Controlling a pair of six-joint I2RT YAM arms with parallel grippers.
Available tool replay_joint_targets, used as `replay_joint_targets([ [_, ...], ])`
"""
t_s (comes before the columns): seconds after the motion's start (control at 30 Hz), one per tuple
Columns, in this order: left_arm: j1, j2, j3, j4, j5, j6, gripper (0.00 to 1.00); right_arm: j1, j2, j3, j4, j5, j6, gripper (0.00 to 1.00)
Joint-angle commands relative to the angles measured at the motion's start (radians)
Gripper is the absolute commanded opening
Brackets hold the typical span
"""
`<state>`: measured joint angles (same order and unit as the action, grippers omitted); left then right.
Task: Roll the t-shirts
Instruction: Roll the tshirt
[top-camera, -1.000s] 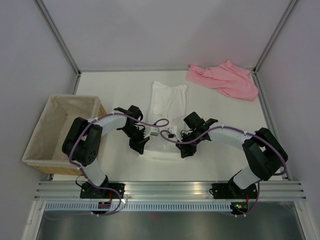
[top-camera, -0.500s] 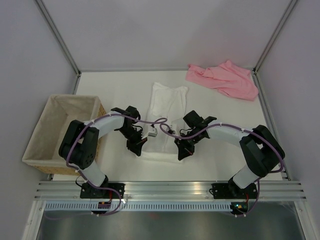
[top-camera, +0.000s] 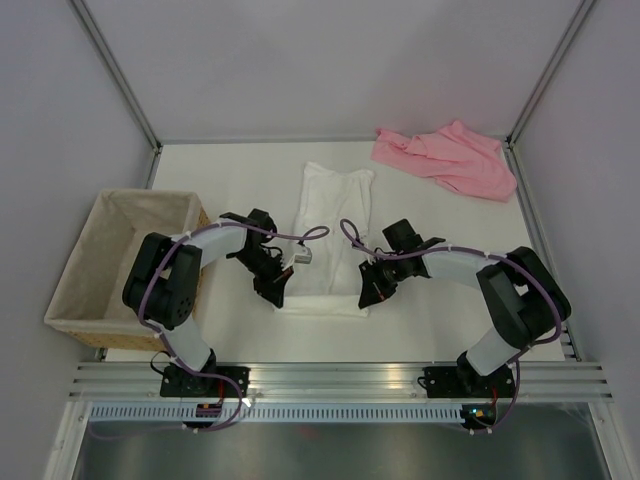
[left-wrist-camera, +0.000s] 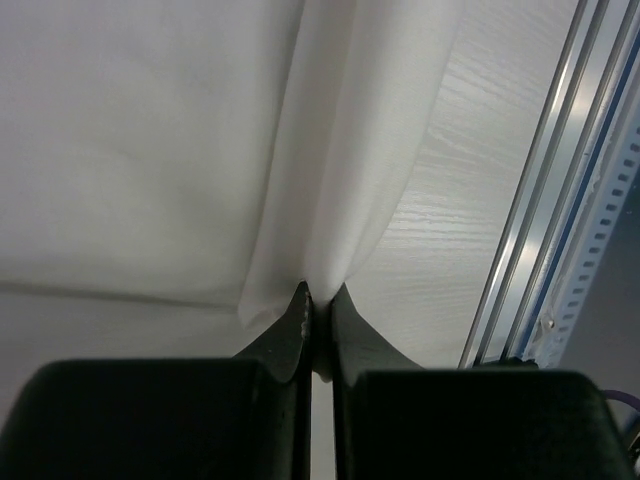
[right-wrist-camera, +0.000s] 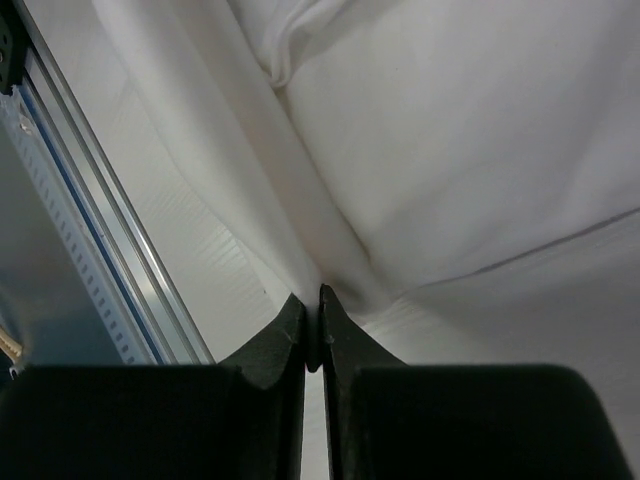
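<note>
My left claw (left-wrist-camera: 318, 300) is pinched shut on the white tee (top-camera: 337, 200), and a fold of its cloth rises straight from between the tips. My right claw (right-wrist-camera: 312, 300) is clamped just as tight on the same tee, with cloth fanning up from its tips. From above, the two claws sit low at the tee's near end, one at each corner. The tee lies lengthwise mid-counter (top-camera: 230, 180), and its near edge looks turned over into a narrow band between the claws. The pink tee (top-camera: 445, 158) lies crumpled at the far right corner, well apart. A basket (top-camera: 100, 215) stands at the counter's left edge, beside my left arm.
</note>
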<state>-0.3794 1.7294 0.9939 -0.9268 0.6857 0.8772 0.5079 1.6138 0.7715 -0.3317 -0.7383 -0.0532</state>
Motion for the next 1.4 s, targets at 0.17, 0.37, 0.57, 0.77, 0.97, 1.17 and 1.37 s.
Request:
replay_joint_targets([
  [0.17, 0.031, 0.049, 0.026, 0.078, -0.026, -0.047, 0.15, -0.032, 0.054, 0.003, 0.049, 0.040, 0.039, 0.15],
  [0.37, 0.060, 0.022, 0.055, 0.098, -0.009, -0.090, 0.25, -0.037, 0.040, 0.018, 0.033, 0.048, 0.026, 0.21],
  [0.57, 0.063, 0.009, 0.055, 0.196, -0.054, -0.202, 0.30, -0.039, 0.063, 0.017, 0.037, 0.050, 0.032, 0.22],
  [0.77, 0.063, -0.062, 0.060, 0.267, -0.121, -0.287, 0.31, -0.039, 0.046, 0.026, 0.026, 0.086, 0.038, 0.21],
  [0.97, 0.063, -0.146, 0.075, 0.264, -0.126, -0.244, 0.35, -0.039, 0.017, 0.025, 0.046, 0.093, 0.050, 0.20],
  [1.17, -0.007, -0.278, -0.020, 0.350, -0.248, -0.130, 0.35, -0.040, 0.023, 0.020, 0.062, 0.097, 0.090, 0.17],
  [1.37, -0.188, -0.577, -0.262, 0.462, -0.267, 0.028, 0.31, -0.040, 0.026, 0.011, 0.094, 0.100, 0.167, 0.10],
])
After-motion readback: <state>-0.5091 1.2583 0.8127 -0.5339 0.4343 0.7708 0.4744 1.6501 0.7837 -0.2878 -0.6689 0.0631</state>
